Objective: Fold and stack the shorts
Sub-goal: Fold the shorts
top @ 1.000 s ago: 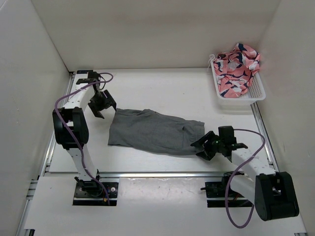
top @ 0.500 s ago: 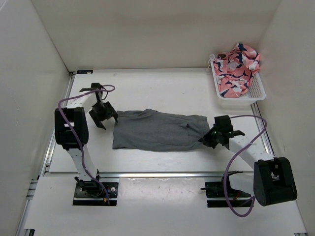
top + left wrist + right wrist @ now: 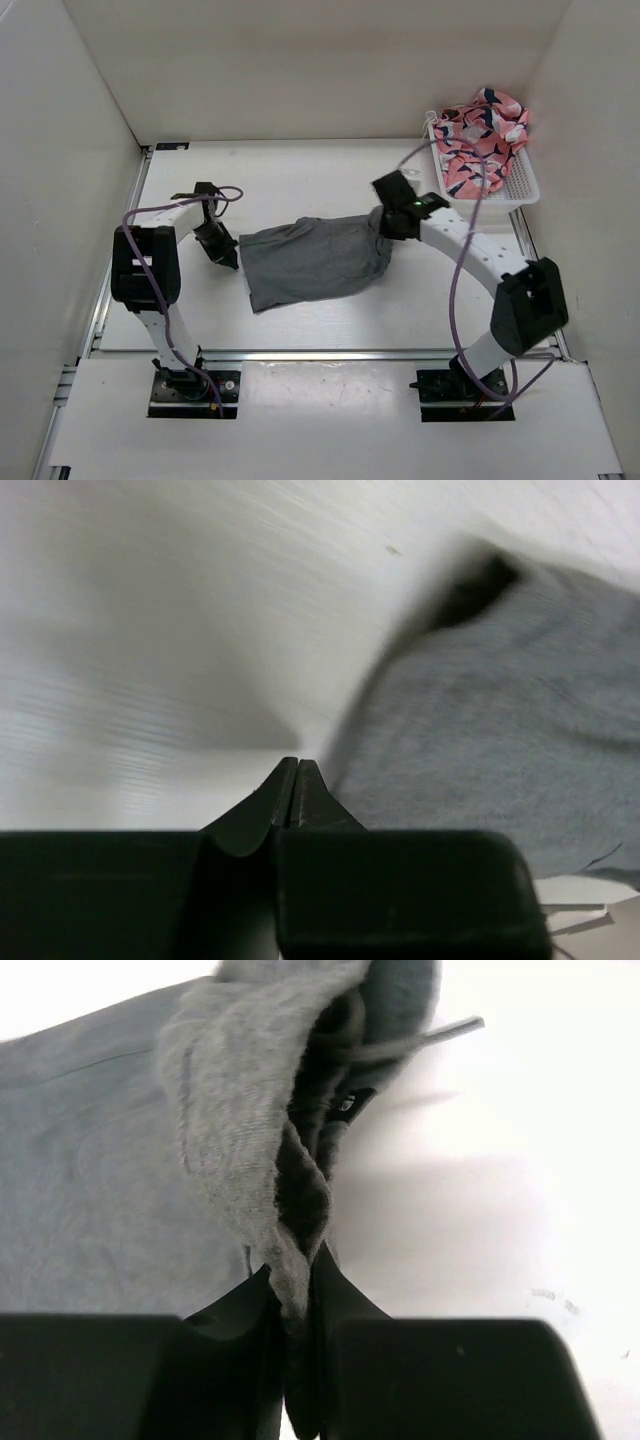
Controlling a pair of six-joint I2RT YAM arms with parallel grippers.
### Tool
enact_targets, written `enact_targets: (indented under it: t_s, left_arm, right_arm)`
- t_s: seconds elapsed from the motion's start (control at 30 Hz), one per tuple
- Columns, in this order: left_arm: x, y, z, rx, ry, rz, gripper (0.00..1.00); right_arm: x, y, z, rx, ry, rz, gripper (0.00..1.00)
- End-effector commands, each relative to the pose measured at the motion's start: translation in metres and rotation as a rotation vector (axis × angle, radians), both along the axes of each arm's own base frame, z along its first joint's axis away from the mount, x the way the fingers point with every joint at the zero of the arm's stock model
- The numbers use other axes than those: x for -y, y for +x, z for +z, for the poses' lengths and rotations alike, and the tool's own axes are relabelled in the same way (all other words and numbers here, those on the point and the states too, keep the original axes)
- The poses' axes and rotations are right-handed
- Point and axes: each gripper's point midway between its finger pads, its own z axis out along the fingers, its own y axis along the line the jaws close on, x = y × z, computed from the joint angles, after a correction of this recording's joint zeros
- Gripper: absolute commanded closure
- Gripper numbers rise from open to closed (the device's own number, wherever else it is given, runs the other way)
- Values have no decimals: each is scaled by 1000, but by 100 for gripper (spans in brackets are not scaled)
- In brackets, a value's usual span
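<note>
Lifted and carried far-left: right end of the grey shorts [image 3: 310, 262], pinched tight in the right gripper [image 3: 385, 222], cloth bunching at that end. Snapped shut just beside the left hem: left gripper [image 3: 226, 256], seemingly on nothing. Fold begun; probably needs a left regrasp.

grey shorts [image 3: 310, 262], patterned pink shorts [image 3: 485, 135]

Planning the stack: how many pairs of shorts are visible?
2. The grey shorts lie in the middle, one end pinched by the right gripper. The pink patterned shorts sit heaped in the white basket at the far right corner; more could be hidden beneath them.
</note>
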Motion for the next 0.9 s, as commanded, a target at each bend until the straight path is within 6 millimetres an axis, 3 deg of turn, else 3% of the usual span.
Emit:
enact_targets:
  t_s: [0.0,0.03,0.1,0.13,0.33,0.5,0.63,0.77,0.8,0.83,0.87]
  left_arm:
    - [18,7,3,42,-37,-26,90]
    - [18,8,0,40,-37,-26,90]
    - [21,6,-3,29,-36,-35,90]
    - [21,9,-5,25,-36,-35,90]
    - [21,10,-15,5,-35,-35,90]
    - [21,11,-15,4,-36,-26,90]
    - [20,12,-13,13,-27,-25,90]
    - [20,14,-6,33,-30,-16,90]
    - [18,16,-3,42,-39,-7,85]
    - [12,17,4,56,-40,13,78]
    - [9,19,10,73,-52,14,72]
  right_arm:
    - [-30,3,32,74,-198,144,100]
    - [-61,2,42,99,-201,215,100]
    - [-87,-3,49,115,-229,276,100]
    - [-116,-10,55,138,-237,345,100]
    - [-196,-45,58,183,-303,550,100]
    - [-237,-63,62,207,-293,651,100]
    - [-263,-77,51,203,-296,715,100]
    - [-286,-78,45,197,-272,747,100]
    - [-297,-77,47,207,-243,753,100]
    - [-302,-78,48,204,-231,777,92]
    - [-311,-80,50,210,-197,808,35]
